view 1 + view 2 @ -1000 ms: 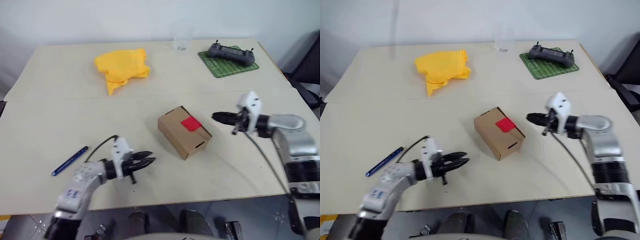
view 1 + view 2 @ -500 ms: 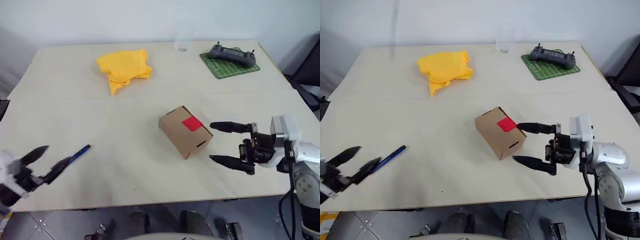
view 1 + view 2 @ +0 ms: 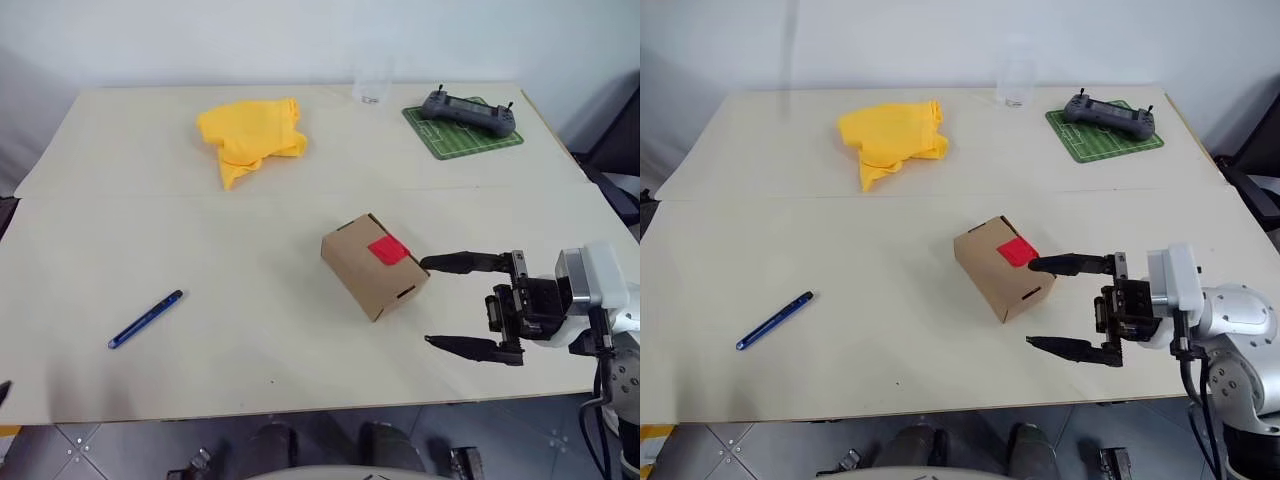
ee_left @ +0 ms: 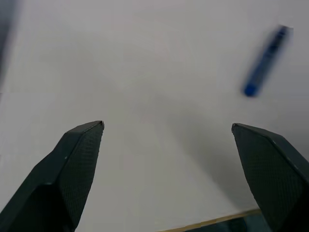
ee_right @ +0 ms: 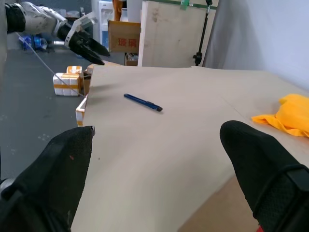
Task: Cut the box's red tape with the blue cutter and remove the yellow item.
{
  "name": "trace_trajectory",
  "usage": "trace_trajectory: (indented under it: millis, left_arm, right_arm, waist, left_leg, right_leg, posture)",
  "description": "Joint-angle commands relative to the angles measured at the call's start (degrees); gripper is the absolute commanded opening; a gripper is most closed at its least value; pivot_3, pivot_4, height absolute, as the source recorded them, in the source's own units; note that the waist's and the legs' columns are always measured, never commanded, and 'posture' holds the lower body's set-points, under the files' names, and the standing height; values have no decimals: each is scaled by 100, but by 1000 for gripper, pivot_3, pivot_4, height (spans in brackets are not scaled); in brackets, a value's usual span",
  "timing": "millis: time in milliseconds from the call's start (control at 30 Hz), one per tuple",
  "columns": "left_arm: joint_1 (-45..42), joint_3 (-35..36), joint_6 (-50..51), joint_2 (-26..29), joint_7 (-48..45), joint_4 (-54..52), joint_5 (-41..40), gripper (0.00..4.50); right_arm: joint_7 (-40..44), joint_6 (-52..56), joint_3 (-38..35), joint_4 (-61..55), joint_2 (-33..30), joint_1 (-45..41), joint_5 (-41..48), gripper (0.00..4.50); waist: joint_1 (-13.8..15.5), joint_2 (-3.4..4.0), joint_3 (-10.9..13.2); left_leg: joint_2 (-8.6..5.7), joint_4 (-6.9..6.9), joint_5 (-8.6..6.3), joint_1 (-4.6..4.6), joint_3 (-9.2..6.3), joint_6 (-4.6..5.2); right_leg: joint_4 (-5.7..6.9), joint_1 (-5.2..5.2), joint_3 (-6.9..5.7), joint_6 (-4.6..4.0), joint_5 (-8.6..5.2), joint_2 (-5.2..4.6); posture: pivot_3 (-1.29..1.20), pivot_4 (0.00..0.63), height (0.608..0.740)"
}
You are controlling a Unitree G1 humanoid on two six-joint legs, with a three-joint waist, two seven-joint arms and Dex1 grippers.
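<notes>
**Both claws spread wide, empty; box sealed, cutter lying loose**

Bench: pale top with a seam running across it side to side.

Yellow cloth: crumpled, toward the far edge, left of centre. Not the yellow item; that one isn't visible, can't say where it is.

The box: brown carton, right of centre, nearer the front edge than the far one, sitting skewed to the bench edges. Flaps closed, slot cutout on the face turned toward the front edge.

Green mat at the far right corner, grey controller on top of it. Clear glass at the far edge, just left of the mat.

Right gripper: near the front right corner, level, aimed left at the box. Fingers wide apart, one above the other, nothing between them. Upper fingertip just beside the box's right end; can't tell if it touches.

Left gripper: fingers wide apart, nothing held, over the bench's left edge. In the right wrist view it sits off the bench.

The blue cutter: flat on the bench, front left area, angled, well apart from the box.

The red tape: small square on the box top, at its right end.
</notes>
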Motion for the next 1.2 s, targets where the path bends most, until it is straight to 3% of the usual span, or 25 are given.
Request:
trace_trajectory:
  millis: [33, 167, 333, 667, 767, 1067, 1200]
  left_arm:
    - [-362, -475, 31, 206, -49, -751, -62, 4500]
    - [-531, -1364, 573, 467, -267, -1201, 34, 4500]
    - [-1407, -2426, -119, 620, 146, -592, 1045, 4500]
    - [-1842, -2773, -475, 790, 76, 416, 1464, 4500]
    - [-1835, -2880, -279, 805, -184, 519, 1334, 3911]
    - [-1911, -3311, -504, 751, -174, 706, 1628, 1344]
    - [-1963, -3436, -562, 712, -66, 759, 1647, 1344]
  right_arm:
    - [71, 19, 14, -125, -137, -30, 122, 4447]
    - [89, 22, 80, -80, -171, -62, 106, 4447]
    - [-124, 201, 189, -235, -185, -138, 192, 4447]
    - [-404, 285, 62, -524, -224, 126, 241, 4447]
    - [-472, 261, 74, -561, -199, 173, 235, 4500]
    - [-556, 240, 107, -539, -199, 136, 238, 4500]
    - [-567, 250, 128, -522, -203, 105, 247, 4500]
  waist:
    - [9, 0, 0]
    - [-18, 1, 0]
    - [-129, 17, 6]
    - [-126, 9, 6]
    - [-127, 9, 6]
    - [-126, 23, -2]
    - [-117, 49, -17]
  left_leg:
    - [2, 0, -1, 0, -2, -3]
    - [5, -2, -5, 0, -9, -8]
    - [-3, -4, -4, 1, 8, 2]
    - [4, -1, -9, 18, 46, 12]
    - [5, -1, -10, 29, 60, 14]
    - [8, -5, -18, 60, 118, 27]
    - [8, -4, -19, 62, 119, 28]
  right_leg:
    - [0, 0, -1, 0, 0, 0]
    - [4, 2, -3, -4, 1, 6]
    - [38, -3, -17, -2, 2, 32]
    - [49, -4, -21, 4, 5, 33]
    - [54, -3, -21, 4, 5, 28]
    - [57, -3, -19, 12, 9, 7]
    - [57, -3, -16, 13, 10, 6]
  posture:
    - [0, 150, 740]
    - [0, 150, 740]
    - [0, 150, 740]
    - [0, 150, 740]
    - [0, 150, 740]
    - [0, 150, 740]
    - [0, 150, 740]
